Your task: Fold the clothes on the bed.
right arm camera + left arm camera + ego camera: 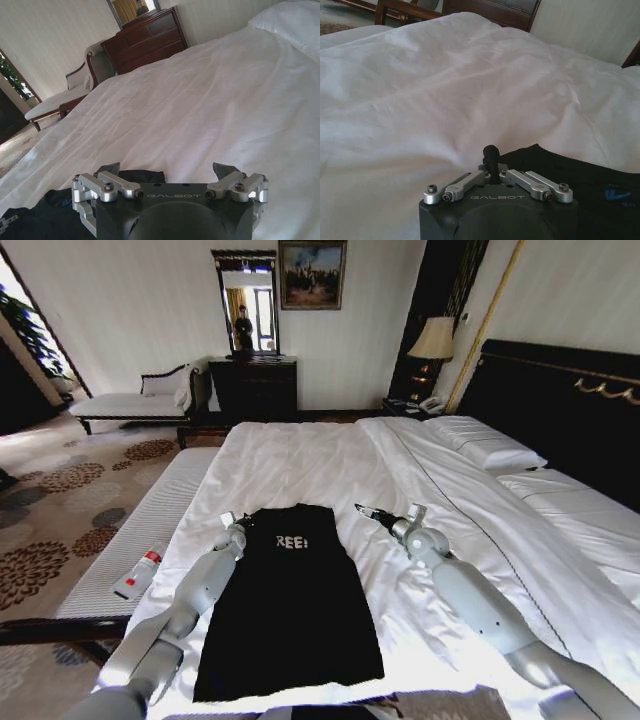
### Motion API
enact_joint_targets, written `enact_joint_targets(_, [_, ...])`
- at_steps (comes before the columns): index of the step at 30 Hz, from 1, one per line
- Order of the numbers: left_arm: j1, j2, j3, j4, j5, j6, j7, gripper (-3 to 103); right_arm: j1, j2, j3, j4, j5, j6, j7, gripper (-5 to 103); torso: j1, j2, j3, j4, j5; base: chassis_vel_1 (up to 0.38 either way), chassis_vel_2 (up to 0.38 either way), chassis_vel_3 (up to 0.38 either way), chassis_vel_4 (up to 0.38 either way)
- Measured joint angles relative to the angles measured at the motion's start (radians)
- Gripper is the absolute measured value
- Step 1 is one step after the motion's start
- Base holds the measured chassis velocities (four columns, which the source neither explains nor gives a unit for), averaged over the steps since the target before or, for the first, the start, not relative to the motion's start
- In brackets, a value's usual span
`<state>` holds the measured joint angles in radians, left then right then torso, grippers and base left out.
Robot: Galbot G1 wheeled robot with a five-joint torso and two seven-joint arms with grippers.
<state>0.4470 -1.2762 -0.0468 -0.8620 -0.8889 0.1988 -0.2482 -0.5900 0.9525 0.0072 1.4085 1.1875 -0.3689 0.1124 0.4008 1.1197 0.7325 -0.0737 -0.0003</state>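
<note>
Shirt: I see the black sleeveless cotton shirt with white lettering (pixel 290 605) lying flat on the white duvet in the lower middle of the head view, spread out to its full width, collar end toward the upper part of the frame.
Bed: the very large bed with white duvet and dark headboard (pixel 330 465) runs from the lower edge to the right of the frame, white pillows (pixel 490 445) at the right.
Left gripper: my left gripper (pixel 229 521) sits at the shirt's upper left corner; in the left wrist view its fingers (pixel 491 152) are drawn together above the duvet just beside the black cloth (pixel 600 185), and I cannot tell whether they pinch any fabric.
Right gripper: my right gripper (pixel 365 512) hangs over bare duvet to the right of the shirt's upper end, apart from it; in the right wrist view (pixel 167 170) its fingers stand wide apart, holding nothing.
Beside the bed: a pale padded bench (pixel 150 520) at the left carries a small white and red bottle (pixel 138 573).
</note>
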Motion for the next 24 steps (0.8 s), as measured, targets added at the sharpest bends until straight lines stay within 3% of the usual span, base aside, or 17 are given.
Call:
enact_joint_targets(4, [-0.021,-0.017,0.02,0.018,0.0,-0.001,0.013,2,0.029,0.044,-0.009,-0.059,-0.017,-0.001,-0.006,100,0.0,0.0,0.0,-0.0015,-0.0002,0.0,0.0,0.0,0.0])
enact_joint_targets(7, [-0.025,-0.017,0.027,0.02,0.0,-0.002,0.014,2,0.052,0.074,-0.021,-0.111,-0.031,0.003,-0.018,100,0.0,0.0,0.0,-0.0014,0.0001,0.0,0.0,0.0,0.0])
enact_joint_targets(9, [-0.041,-0.023,0.044,0.033,-0.003,-0.004,0.015,2,0.09,0.121,-0.03,-0.212,-0.044,0.012,-0.046,100,0.0,0.0,0.0,0.0002,0.0003,0.0,0.0,0.0,0.0])
enact_joint_targets(16, [-0.072,-0.073,0.06,0.061,-0.004,-0.005,0.018,2,0.171,0.251,-0.034,-0.414,-0.095,0.038,-0.113,100,0.0,0.0,0.0,-0.0012,0.0002,0.0,0.0,0.0,0.0])
enact_joint_targets(24, [-0.067,-0.078,0.059,0.058,-0.005,-0.007,0.017,2,0.217,0.338,-0.036,-0.576,-0.184,0.08,-0.2,100,0.0,0.0,0.0,-0.0002,-0.0001,0.0,0.0,0.0,0.0])
